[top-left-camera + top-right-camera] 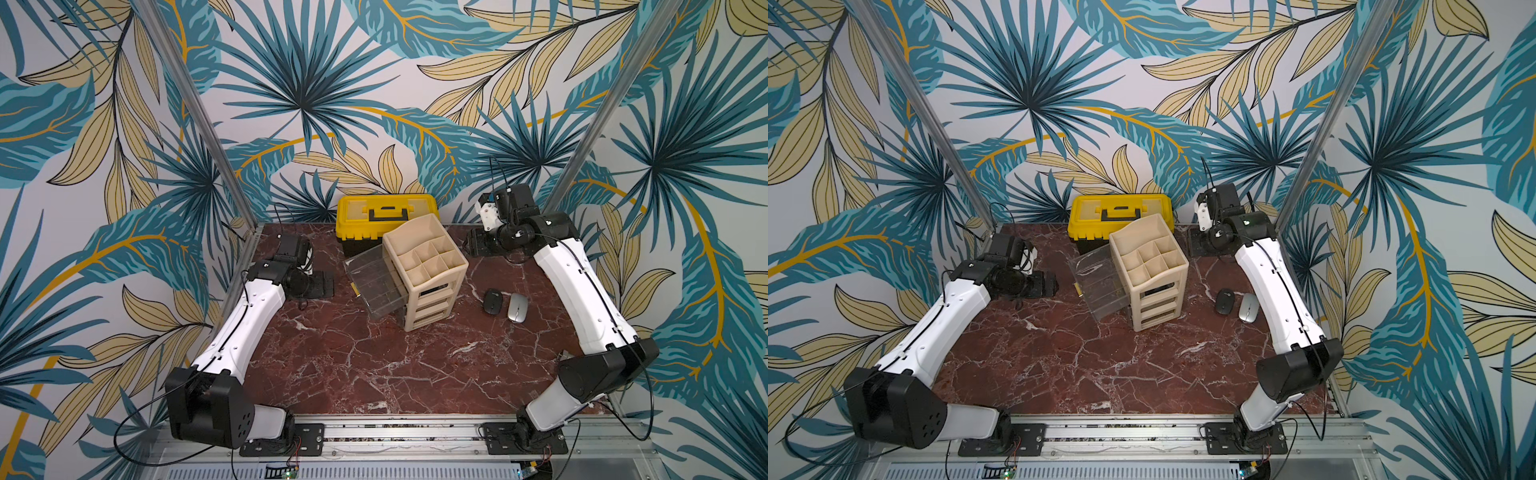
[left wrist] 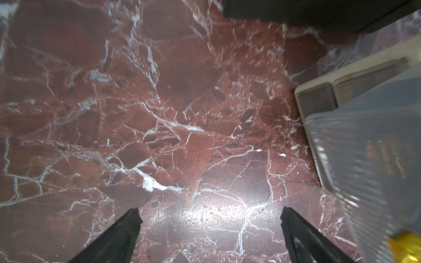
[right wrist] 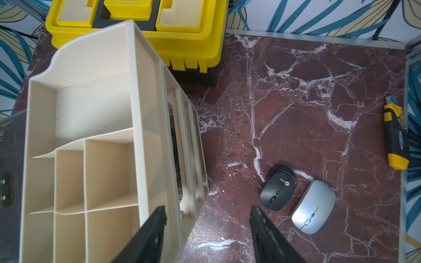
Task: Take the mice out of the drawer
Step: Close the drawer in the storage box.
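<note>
Two mice lie out on the red marble-patterned surface (image 1: 374, 365), between the beige plastic organiser (image 1: 424, 270) and the right arm. The matte black oval mouse (image 1: 493, 300) is nearer the organiser, and the silver-grey oval mouse (image 1: 517, 307) sits just beside it. Both show in both top views and in the right wrist view.

A clear plastic drawer (image 1: 372, 282) juts out of the organiser on the side facing the left arm. A small yellow thing shows at the middle of its front edge, too blurred to name. Behind the organiser, against the back wall, stands a yellow toolbox with a black handle (image 1: 386, 216).

The left gripper (image 2: 210, 216) hangs over bare surface beside the clear drawer, its jaws spread wide with nothing between them. The right gripper (image 3: 208, 213) is raised near the organiser's open top compartments, its jaws apart and empty.

A yellow-and-black utility knife (image 3: 396, 134) lies by the edge of the surface, well apart from the mice.
</note>
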Motion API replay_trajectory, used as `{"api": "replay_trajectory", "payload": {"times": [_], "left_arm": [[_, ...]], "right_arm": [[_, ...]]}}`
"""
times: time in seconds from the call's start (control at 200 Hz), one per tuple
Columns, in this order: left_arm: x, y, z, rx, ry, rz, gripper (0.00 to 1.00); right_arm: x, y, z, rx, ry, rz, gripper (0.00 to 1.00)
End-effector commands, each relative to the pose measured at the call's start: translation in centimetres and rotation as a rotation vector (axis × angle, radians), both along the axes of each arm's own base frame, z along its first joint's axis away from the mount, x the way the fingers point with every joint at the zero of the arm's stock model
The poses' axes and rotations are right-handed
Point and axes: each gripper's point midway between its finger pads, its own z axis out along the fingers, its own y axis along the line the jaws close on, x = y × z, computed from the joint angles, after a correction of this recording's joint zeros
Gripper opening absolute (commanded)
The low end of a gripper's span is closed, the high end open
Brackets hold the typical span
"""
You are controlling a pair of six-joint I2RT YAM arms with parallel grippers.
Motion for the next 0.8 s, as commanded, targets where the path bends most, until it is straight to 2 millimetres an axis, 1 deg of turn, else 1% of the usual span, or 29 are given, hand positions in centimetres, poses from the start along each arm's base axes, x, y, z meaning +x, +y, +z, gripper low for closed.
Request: {"api": "replay_trajectory", "payload": {"times": [0.0,0.06,0.105,0.185,0.325,0.466,0.561,0.796], "left_arm": [[-2.2,-0.9,-2.2,0.007,0.116,-0.031,1.0],[-2.4,-1.8,-2.0,0.001,0.112,-0.062,1.0],[-2.4,-2.4,-1.7,-0.007,0.102,-0.078,1.0],[-2.4,-3.1,-1.1,-0.018,0.084,-0.098,1.0],[-2.4,-4.0,-0.1,-0.041,0.055,-0.128,1.0],[-1.9,-4.5,-0.1,-0.049,0.036,-0.15,1.0],[-1.0,-4.5,-0.3,-0.04,0.005,-0.154,1.0],[0.3,-6.3,-0.3,-0.086,-0.024,-0.182,1.0]], "right_arm": [[0.1,-1.7,0.0,-0.098,-0.014,-0.045,0.62],[0.8,-2.2,-0.9,-0.141,0.006,-0.055,0.62],[1.4,-2.2,-1.6,-0.151,0.022,-0.052,0.62],[2.5,-1.8,-2.6,-0.135,0.034,-0.04,0.62],[3.6,-0.9,-3.2,-0.076,0.034,-0.013,0.62],[3.9,0.0,-3.6,-0.038,0.042,0.022,0.63],[4.0,0.3,-4.0,-0.037,0.052,0.035,0.64],[4.2,0.5,-4.5,-0.038,0.064,0.059,0.67]]}}
